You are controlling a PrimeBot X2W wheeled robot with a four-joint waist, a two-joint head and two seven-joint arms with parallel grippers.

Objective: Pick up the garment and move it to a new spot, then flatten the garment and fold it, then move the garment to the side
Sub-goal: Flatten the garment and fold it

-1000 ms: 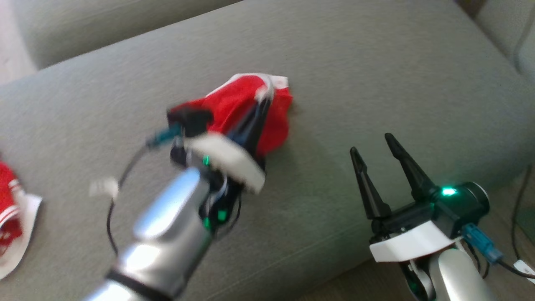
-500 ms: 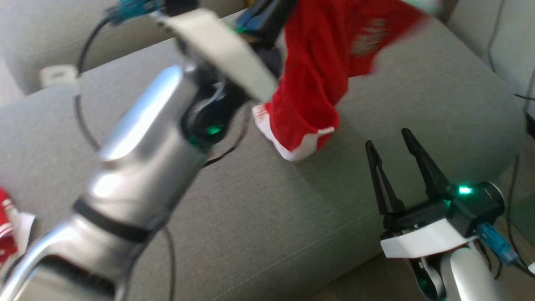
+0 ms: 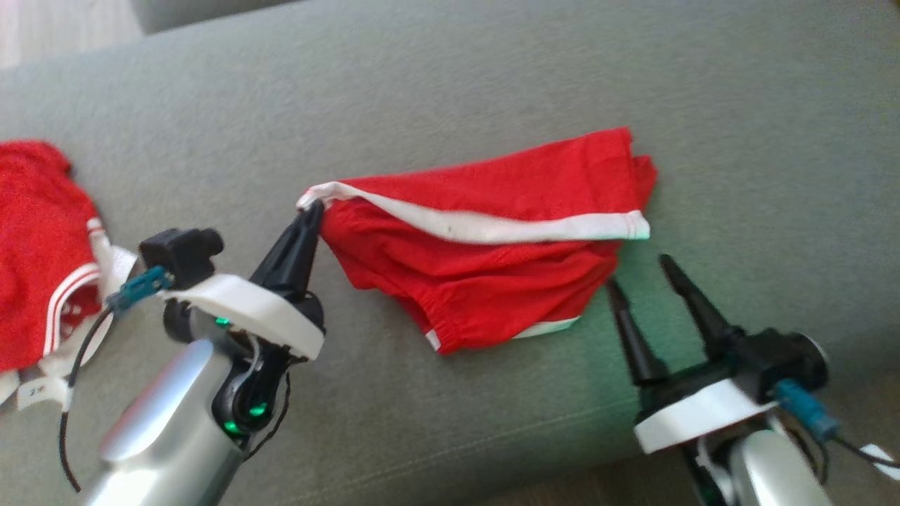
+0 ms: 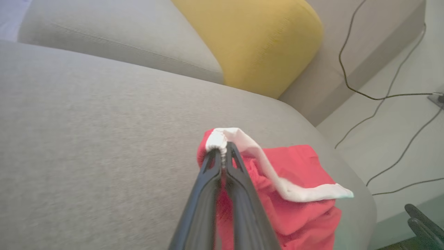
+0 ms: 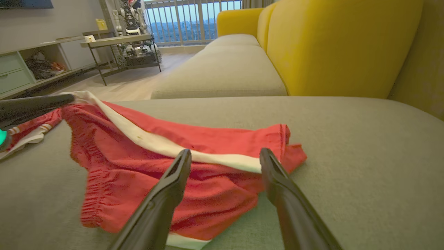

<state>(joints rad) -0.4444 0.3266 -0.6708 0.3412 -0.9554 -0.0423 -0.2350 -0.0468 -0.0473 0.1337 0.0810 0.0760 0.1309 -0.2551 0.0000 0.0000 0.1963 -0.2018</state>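
The garment (image 3: 485,246) is a pair of red shorts with a white side stripe, spread loosely on the grey sofa seat (image 3: 436,91). My left gripper (image 3: 314,209) is shut on its white-trimmed left corner, which is lifted slightly; the left wrist view shows that pinch of the left gripper (image 4: 222,151) on the garment (image 4: 295,194). My right gripper (image 3: 636,270) stands open just off the garment's right lower edge, touching nothing. In the right wrist view the right gripper (image 5: 223,156) frames the garment (image 5: 173,156) between its spread fingers.
A second red and white garment (image 3: 42,239) lies at the left edge of the seat. A yellow cushion (image 5: 340,45) rises behind the seat. Cables (image 4: 381,97) run along the pale wall to the right. The seat's front edge (image 3: 492,436) is near both arms.
The left gripper swung the garment up off the seat, then laid it down spread out, still gripping the corner. The head camera tilted. The right gripper stayed open.
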